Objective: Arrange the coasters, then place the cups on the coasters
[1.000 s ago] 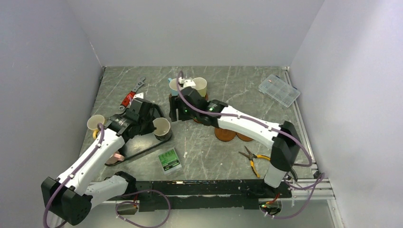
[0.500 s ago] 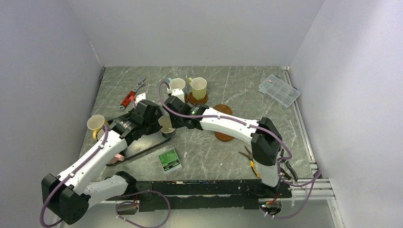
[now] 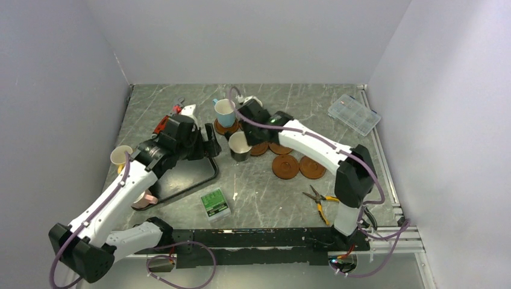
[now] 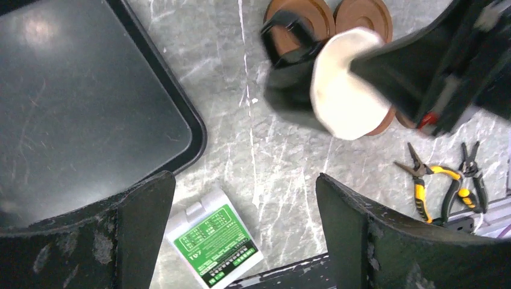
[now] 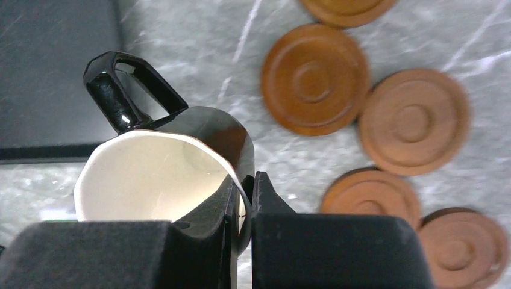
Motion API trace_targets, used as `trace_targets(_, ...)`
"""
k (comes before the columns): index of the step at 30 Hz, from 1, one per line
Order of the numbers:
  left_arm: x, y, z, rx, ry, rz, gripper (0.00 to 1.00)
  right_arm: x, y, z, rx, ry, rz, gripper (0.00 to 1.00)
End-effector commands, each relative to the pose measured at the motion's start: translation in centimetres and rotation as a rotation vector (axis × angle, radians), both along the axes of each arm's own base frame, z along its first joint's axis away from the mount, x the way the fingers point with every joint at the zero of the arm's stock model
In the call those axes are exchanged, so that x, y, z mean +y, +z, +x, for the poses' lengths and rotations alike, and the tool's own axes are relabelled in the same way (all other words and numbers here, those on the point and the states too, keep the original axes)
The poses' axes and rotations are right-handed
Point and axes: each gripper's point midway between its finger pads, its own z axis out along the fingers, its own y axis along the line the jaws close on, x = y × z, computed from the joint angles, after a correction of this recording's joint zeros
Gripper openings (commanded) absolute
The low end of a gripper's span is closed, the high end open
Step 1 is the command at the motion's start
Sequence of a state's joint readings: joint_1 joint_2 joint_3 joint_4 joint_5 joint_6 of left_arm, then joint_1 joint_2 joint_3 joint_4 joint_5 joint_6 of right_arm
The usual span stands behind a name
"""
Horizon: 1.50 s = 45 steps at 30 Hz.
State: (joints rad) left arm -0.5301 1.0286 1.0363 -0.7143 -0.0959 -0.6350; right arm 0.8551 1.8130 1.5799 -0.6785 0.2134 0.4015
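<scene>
The black mug (image 5: 181, 159) is near the middle of the bench (image 3: 265, 195), just right of the black tray (image 3: 181, 180), with the right tool (image 5: 244, 192) pinched shut on its rim, one finger inside and one outside. Loose coasters (image 5: 314, 78) lie close by towards the right edge, and a light blue mug (image 3: 224, 111) stands on another coaster nearer the far edge. The left tool (image 4: 247, 223) hangs over the tray's right side, its jaws spread wide with nothing between them
</scene>
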Motion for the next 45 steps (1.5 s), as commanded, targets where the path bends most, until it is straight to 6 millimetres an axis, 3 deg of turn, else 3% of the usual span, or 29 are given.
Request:
trace_targets(1,0.3,0.2,0.7,0.033,-0.138,0.090,0.92,-2.0,5.4,2.9,-0.123,0.118,0.072,0.00)
trace_targets(5,2.3,0.3,3.5,-0.013,-0.137,0.065,0.92,-3.5,5.2,5.0,-0.147,0.150,0.028,0.00)
trace_targets(11,8.3,0.4,7.7,-0.072,0.018,0.115,0.92,-4.4,4.3,7.8,-0.137,0.164,0.062,0.00)
trace_targets(17,12.1,-0.7,8.0,-0.062,0.112,0.189,0.92,-5.0,3.1,9.4,-0.126,0.159,0.041,0.00)
trace_targets(22,12.6,-0.8,7.7,-0.070,0.125,0.208,0.91,-5.7,1.6,10.7,-0.110,0.134,0.025,0.00)
trace_targets(30,12.4,-1.2,7.9,-0.051,0.111,0.203,0.91,-5.8,0.8,12.0,-0.114,0.117,0.016,0.00)
trace_targets(45,12.2,-1.5,8.1,-0.045,0.097,0.187,0.90,-5.9,-0.8,13.0,-0.095,0.115,-0.021,0.00)
